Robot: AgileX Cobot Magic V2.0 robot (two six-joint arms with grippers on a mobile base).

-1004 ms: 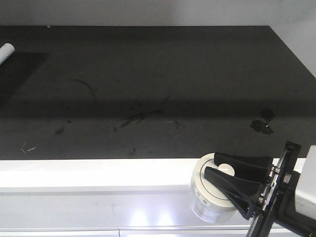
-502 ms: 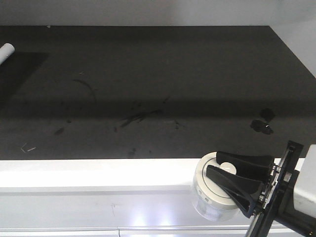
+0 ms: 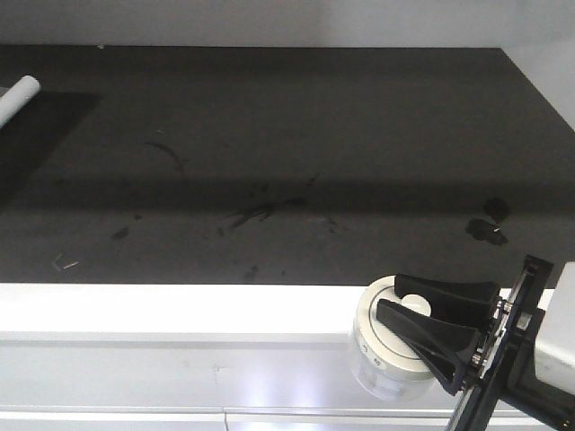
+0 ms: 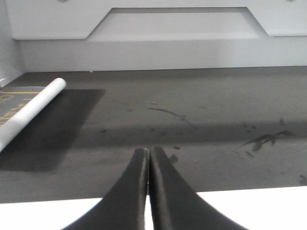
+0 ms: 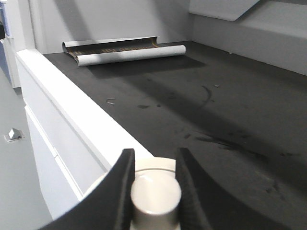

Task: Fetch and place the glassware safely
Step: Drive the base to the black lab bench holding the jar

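While right gripper [image 3: 388, 296] pinches jar [image 3: 370, 346] by its knob [image 5: 156, 194], fetch looks done, placement on table [image 3: 269, 135] pending; left gripper [image 4: 147, 152] closed, empty.

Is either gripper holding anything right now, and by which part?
The right gripper holds the glass jar by the knob on its lid, clamped from both sides. The left gripper is shut on nothing.

- A matte black worktop [image 3: 287, 135] fills most of the scene, with dark scuffs [image 3: 260, 213] near its middle.
- A band of shadow crosses the worktop from side to side.
- Along the worktop's near edge runs a glossy white rim [image 3: 180, 310] (glare on it), with white panels [image 3: 135, 382] below.
- Behind the worktop stands a pale grey wall [image 4: 144, 52].
- At the worktop's far left end lies a rolled white sheet [image 4: 33, 108].
- Beside the worktop, lower down, is grey floor [image 5: 14, 191].
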